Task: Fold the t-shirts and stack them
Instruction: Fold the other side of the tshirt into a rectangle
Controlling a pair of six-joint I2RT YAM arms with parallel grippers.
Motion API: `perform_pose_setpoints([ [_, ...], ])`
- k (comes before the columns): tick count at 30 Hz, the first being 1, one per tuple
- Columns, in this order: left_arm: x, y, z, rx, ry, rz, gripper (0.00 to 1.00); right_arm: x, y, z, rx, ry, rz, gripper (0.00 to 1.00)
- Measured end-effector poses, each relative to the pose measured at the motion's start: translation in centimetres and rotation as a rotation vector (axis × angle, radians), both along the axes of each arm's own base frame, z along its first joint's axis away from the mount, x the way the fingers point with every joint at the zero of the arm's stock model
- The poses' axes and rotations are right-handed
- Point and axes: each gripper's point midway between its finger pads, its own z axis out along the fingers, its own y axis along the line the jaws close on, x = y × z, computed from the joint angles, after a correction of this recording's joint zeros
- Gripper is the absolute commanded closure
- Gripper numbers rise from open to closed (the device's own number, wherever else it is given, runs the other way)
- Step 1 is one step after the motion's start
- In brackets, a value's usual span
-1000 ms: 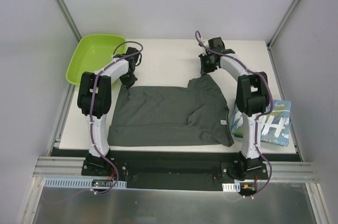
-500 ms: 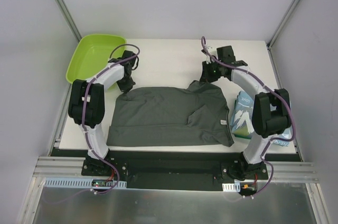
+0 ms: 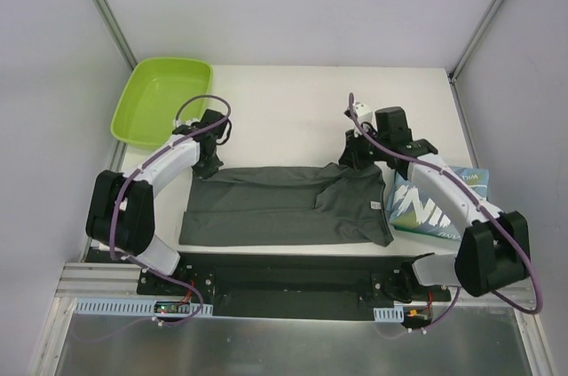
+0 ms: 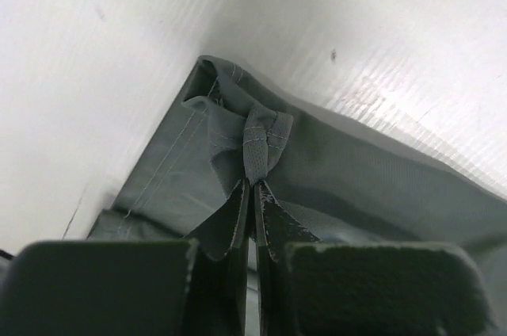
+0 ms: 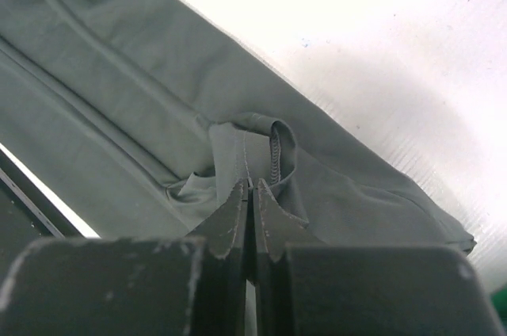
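Left gripper (image 4: 253, 189) and right gripper (image 5: 250, 187), each pinched shut on a far-edge fold of the dark grey t-shirt (image 3: 275, 203), hold that edge just off the tabletop (image 3: 284, 101), probably to fold it toward the near hem. The light blue package (image 3: 419, 215) lies beside the right arm; its white lettering is partly hidden and unreadable.

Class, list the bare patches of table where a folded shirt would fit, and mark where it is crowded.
The widest bare table lies at the far side, between the lime-green tray and the right edge, beyond the dark grey t-shirt. Crowded: the near half, where the left gripper and right gripper pinch that shirt and the teal package fills the right side.
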Motion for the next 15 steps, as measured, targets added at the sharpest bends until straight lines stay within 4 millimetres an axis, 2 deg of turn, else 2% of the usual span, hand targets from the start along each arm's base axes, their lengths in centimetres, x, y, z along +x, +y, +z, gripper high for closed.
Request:
perform_pose_setpoints([
  [7, -2.1, 0.0, 1.0, -0.015, -0.053, 0.021, 1.00, -2.3, -0.8, 0.5, 0.014, -0.039, 0.002, 0.99],
  [15, -3.9, 0.2, 1.9, -0.043, -0.110, 0.035, 1.00, -2.8, -1.5, 0.9, 0.000, -0.072, -0.017, 0.99],
])
